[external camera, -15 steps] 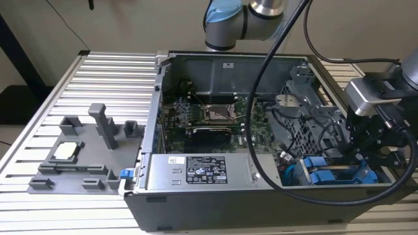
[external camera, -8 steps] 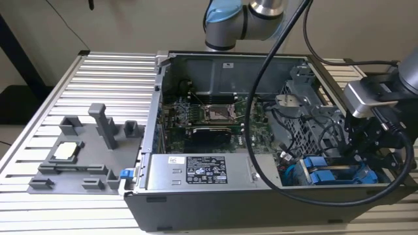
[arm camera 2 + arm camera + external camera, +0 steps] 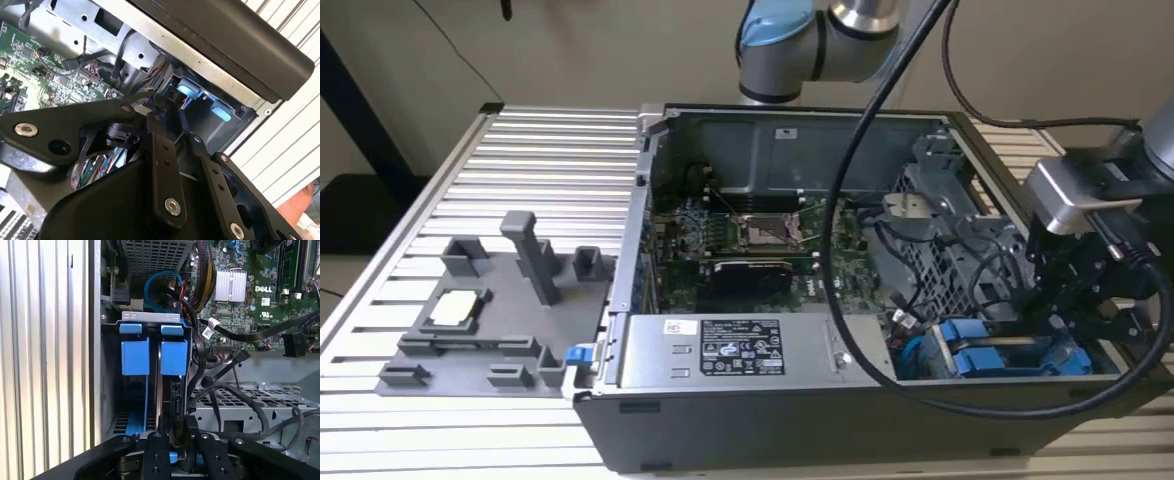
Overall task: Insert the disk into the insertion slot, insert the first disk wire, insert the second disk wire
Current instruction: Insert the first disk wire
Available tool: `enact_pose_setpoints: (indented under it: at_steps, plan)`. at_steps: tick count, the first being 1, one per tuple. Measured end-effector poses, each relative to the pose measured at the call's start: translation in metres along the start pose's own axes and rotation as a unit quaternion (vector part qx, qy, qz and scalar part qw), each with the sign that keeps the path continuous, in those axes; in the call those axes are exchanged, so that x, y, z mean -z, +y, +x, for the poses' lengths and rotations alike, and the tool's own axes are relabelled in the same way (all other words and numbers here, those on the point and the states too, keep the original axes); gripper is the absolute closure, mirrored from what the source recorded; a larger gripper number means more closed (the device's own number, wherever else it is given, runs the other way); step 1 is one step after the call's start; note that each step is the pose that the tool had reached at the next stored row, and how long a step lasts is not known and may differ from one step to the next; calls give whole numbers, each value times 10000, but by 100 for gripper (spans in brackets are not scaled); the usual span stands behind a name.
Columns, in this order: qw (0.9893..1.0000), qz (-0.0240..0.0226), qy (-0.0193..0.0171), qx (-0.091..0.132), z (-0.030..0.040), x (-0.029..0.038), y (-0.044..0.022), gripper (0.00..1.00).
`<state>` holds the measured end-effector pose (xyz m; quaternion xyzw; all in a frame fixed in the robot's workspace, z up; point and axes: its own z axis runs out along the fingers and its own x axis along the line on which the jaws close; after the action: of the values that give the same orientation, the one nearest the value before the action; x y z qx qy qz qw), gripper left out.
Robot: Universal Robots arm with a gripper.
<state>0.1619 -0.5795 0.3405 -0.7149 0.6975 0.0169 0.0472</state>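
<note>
Tool (image 3: 177,434) is pinched on a small black connector (image 3: 177,422), directly in line with the disk (image 3: 173,356). I see the disk seated in the insertion slot (image 3: 150,316), its blue front just beside a second blue carrier (image 3: 135,354). In the exterior view the open computer case (image 3: 720,440) stands on the slatted table (image 3: 520,170). The tool is down in the case corner near the table's edge on the exterior view's right.

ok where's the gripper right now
The gripper is at the exterior view's right, low inside the computer case, just over the two blue carriers, which sit beside the silver power-supply box.
</note>
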Motion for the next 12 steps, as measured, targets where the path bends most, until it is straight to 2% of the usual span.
enact_pose_setpoints:
  at_steps: [9, 10, 12]
  plan:
    - [10000, -1, 2, -5, -36, 401, -18, 73]
    - [10000, -4, 2, -5, -39, 426, -18, 73]
    - [10000, -4, 1, -6, -39, 426, -18, 73]
